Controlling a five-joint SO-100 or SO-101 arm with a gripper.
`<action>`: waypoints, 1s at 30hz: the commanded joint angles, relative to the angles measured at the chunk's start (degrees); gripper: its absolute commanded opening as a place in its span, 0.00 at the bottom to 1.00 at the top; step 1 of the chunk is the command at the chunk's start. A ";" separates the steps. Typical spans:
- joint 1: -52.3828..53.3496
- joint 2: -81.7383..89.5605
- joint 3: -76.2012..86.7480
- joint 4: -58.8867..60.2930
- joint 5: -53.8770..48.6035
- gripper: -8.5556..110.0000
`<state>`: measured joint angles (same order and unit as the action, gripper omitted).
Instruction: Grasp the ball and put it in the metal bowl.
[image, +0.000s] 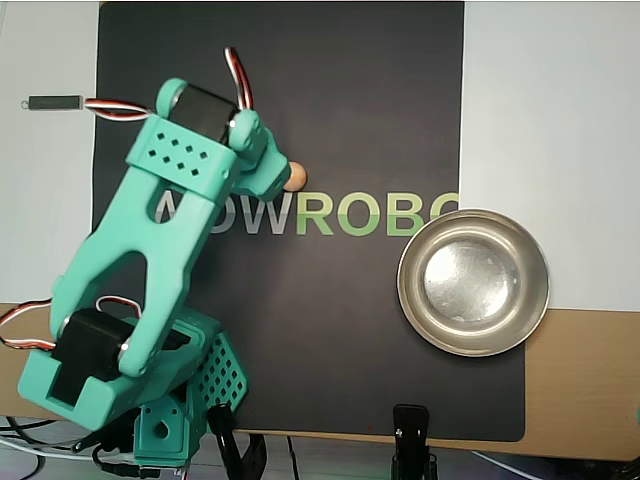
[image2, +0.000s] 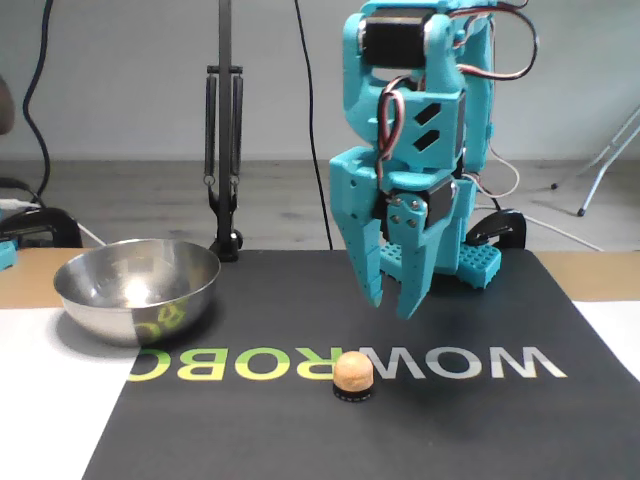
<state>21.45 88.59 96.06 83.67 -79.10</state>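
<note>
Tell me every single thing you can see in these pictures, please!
ball: one, light tan, on the black mat beside the printed letters, sitting on a small dark ring.
metal bowl: one, shiny silver, empty, at the mat's edge, far right in the overhead view.
mat: one, black with white and green letters, covering the table's middle.
table: one, wood-coloured and white around the mat.
lamp stand: one, black with springs, clamped behind the bowl in the fixed view.
arm: one, teal with black motors, reaching over the mat.
gripper: one, teal, jaws a little apart, beside the ball and not touching it.
</note>
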 joint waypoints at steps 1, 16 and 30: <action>0.53 0.26 -1.32 -0.26 0.00 0.35; 0.70 0.35 -1.49 -0.26 -0.44 0.36; 0.70 0.35 -1.49 -0.26 -0.44 0.39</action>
<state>22.24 88.59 96.06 83.67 -79.10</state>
